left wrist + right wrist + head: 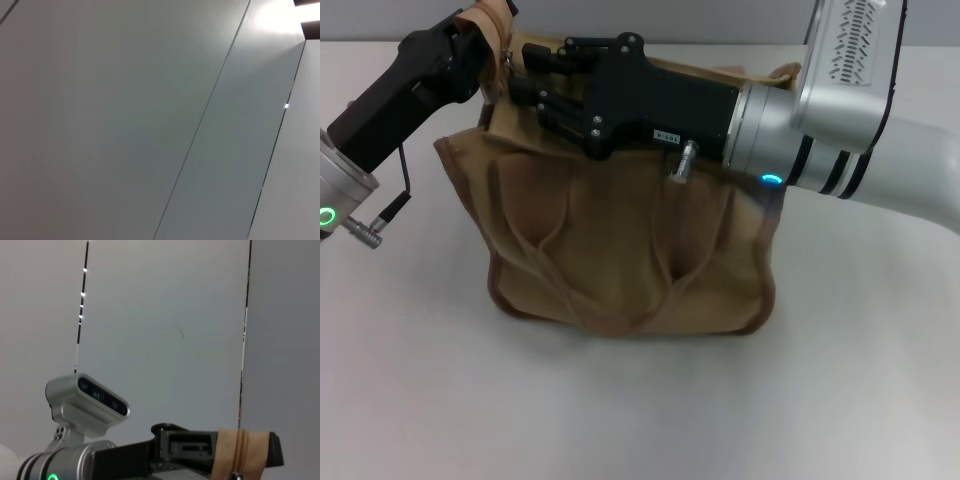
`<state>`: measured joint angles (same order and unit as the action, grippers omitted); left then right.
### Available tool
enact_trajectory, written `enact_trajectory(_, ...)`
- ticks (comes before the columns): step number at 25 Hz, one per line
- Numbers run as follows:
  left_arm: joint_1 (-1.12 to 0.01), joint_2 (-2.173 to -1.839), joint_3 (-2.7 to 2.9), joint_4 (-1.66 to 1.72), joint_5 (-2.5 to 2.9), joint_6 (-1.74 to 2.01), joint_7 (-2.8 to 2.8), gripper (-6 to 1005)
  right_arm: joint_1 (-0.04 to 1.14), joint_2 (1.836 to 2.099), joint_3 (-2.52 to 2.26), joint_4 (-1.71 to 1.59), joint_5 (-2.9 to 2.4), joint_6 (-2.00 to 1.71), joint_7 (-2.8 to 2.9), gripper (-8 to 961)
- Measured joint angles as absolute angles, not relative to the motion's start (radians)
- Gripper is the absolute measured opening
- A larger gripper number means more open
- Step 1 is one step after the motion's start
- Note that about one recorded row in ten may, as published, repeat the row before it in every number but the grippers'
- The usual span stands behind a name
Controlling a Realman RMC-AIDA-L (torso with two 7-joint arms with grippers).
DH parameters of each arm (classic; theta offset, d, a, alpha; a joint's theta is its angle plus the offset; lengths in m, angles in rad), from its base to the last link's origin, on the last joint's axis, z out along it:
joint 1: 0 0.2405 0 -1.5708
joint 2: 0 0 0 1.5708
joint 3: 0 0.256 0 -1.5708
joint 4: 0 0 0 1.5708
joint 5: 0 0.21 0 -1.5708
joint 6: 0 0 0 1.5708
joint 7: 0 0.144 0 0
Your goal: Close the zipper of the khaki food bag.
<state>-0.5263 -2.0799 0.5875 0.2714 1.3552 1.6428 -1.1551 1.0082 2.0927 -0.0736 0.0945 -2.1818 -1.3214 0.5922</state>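
Khaki flap with the zipper (pixel 242 452) end is pinched in your left gripper (pixel 492 52) | khaki food bag (pixel 620 250) stands upright, its top running left-right between both grippers | right gripper (pixel 535 90) lies over the top edge, fingers slightly apart.

One khaki food bag (pixel 620 250), two end effectors.

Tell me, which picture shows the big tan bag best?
The head view: the whole boxy tan canvas bag stands on the table there. The right wrist view shows, of the bag, only a tan end strip with its zipper. The left wrist view shows none.
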Motion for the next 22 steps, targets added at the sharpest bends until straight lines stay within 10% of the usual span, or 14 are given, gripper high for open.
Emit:
enact_trajectory(8, -0.543, -2.080, 0.589, 0.259, 1.360, 1.636, -1.155, 20, 1.035, 2.092, -0.071, 0.111, -2.182, -1.258, 0.562, 303)
enact_trajectory(22, -0.540, -2.080, 0.589, 0.259, 1.355, 1.635, -1.154, 20, 1.021, 2.092, -0.027, 0.135, -2.180, -1.237, 0.511, 275)
